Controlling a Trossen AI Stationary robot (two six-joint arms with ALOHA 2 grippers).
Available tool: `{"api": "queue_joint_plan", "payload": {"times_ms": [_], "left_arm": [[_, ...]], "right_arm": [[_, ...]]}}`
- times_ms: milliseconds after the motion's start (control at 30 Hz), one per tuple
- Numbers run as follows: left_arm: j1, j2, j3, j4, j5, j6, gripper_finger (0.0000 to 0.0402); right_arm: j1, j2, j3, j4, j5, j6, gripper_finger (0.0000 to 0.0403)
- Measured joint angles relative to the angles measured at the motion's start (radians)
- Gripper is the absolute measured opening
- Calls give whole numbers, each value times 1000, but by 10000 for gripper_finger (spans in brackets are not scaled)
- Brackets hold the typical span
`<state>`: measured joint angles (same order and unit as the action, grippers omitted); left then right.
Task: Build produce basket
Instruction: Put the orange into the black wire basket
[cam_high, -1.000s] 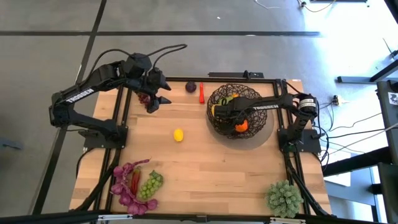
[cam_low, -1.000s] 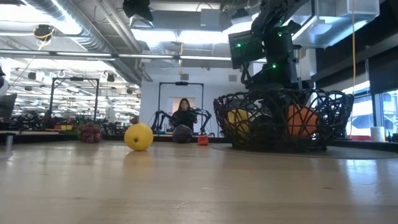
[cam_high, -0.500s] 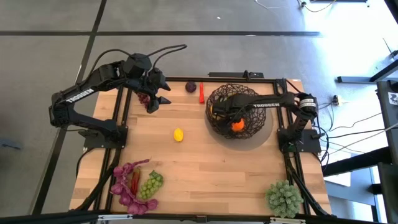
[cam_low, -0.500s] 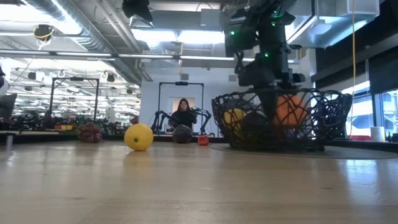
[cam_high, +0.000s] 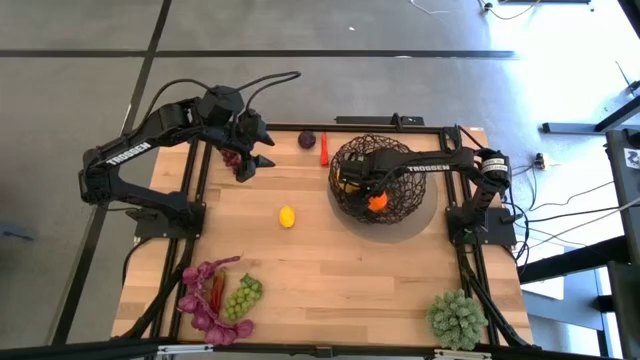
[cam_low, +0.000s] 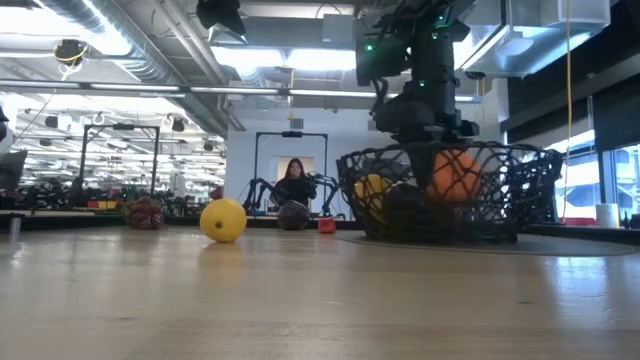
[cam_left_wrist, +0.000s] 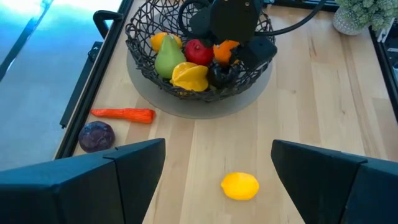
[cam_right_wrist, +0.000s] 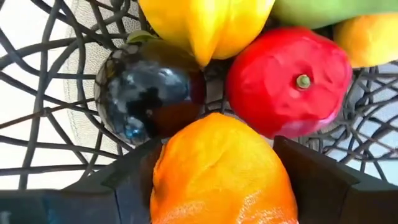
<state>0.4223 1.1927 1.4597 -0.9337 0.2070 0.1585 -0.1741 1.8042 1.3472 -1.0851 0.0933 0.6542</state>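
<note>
Both arms carry white "TROSSEN" lettering. Left of the basket (cam_high: 381, 180), the left hand (cam_high: 251, 160) hovers with fingers wide by the surface's (cam_high: 340, 270) far edge, over purple grapes (cam_high: 231, 157). A lemon (cam_high: 287, 217) lies on open wood left of the basket. The basket is a round dark open weave; inside it the right hand (cam_high: 372, 192) holds an orange (cam_high: 377, 202) beside a red apple (cam_left_wrist: 198, 52)

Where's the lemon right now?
High view: the lemon lies loose mid-table, left of the basket, nearer the front than the chilli.
</note>
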Motion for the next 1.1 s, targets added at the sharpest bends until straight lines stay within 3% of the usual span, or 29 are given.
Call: {"api": "queue_joint_plan", "payload": {"times_ms": [100, 333, 767, 900, 1100], "left_arm": [[0, 0, 0, 0, 0, 0, 283], [0, 0, 0, 0, 0, 1, 283], [0, 0, 0, 0, 2, 3, 283], [0, 0, 0, -12, 62, 11, 283], [0, 0, 0, -23, 64, 11, 283]], "right_arm": [[1, 0, 0, 15, -4, 95, 289], [-19, 0, 0, 9, -114, 70, 289], [-20, 0, 0, 0, -119, 40, 289], [-20, 0, 0, 2, -120, 39, 289], [-20, 0, 0, 6, -121, 47, 289]]}}
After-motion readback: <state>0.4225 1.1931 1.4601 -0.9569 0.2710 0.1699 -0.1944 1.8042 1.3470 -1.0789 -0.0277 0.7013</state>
